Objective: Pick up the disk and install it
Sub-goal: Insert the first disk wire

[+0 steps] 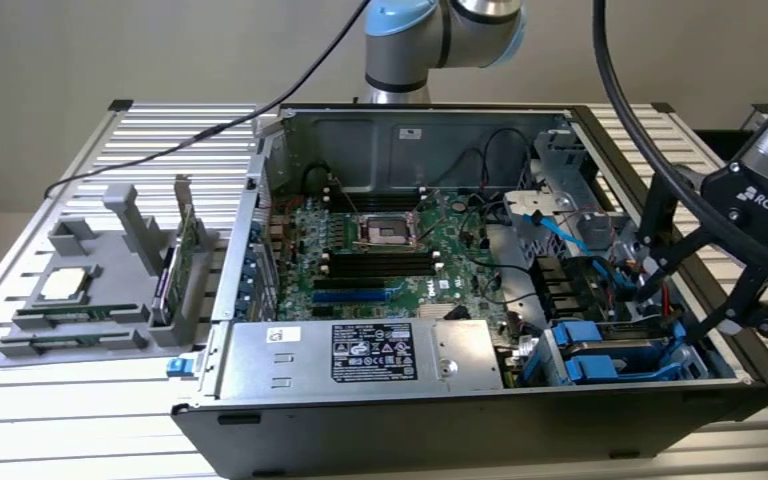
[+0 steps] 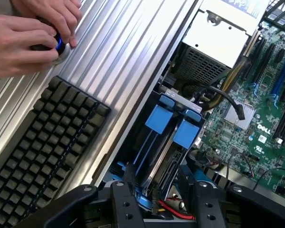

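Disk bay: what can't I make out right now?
Wrist view: disk label; it sits edge-on in the bay.
Wrist view: bay's near end, covered by the claw.
Exterior view: how deep the disk sits, behind the claw.
Wrist view: object in the hands, covered by them.

Motherboard: green, with black slots. The large box is silver and carries a black label with white print. Disk: silver-grey, framed by a bright blue bracket. Gripper black, arm pale blue and silver, keyboard black, holder plain grey, table pale silver with a pattern of parallel ribs.
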Controlling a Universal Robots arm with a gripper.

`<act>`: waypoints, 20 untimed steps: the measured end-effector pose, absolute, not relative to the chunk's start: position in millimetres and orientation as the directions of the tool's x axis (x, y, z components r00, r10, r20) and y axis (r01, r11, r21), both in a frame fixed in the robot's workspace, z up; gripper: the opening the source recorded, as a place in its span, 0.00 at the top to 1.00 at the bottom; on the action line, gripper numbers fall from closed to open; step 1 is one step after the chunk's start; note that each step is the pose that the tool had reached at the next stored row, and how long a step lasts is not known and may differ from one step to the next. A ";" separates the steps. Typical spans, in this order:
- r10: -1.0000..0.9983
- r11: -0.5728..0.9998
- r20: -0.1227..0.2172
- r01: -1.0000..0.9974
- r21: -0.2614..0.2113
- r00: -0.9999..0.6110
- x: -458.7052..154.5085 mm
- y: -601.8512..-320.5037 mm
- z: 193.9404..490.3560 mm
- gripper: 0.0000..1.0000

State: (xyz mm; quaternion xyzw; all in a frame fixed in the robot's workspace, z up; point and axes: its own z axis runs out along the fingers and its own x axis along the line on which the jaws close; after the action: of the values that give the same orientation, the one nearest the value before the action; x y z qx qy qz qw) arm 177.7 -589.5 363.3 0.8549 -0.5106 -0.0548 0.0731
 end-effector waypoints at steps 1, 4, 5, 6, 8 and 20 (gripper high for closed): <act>-0.884 -0.464 -0.023 -0.868 0.179 0.468 177.7 -589.8 362.3 0.51; -0.891 -0.452 -0.034 -0.875 0.173 0.454 178.0 -590.7 359.3 0.51; -0.893 -0.448 -0.037 -0.877 0.171 0.449 178.1 -591.0 358.4 0.51; -0.895 -0.445 -0.042 -0.880 0.169 0.444 178.3 -591.3 357.5 0.51; -0.899 -0.438 -0.053 -0.884 0.164 0.435 178.6 -591.7 356.2 0.51; -0.912 -0.410 -0.081 -0.900 0.150 0.402 180.9 -601.2 351.7 0.51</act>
State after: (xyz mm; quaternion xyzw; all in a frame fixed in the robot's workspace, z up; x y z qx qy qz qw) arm 180.9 -601.2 351.7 0.8363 -0.5415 -0.0748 0.0412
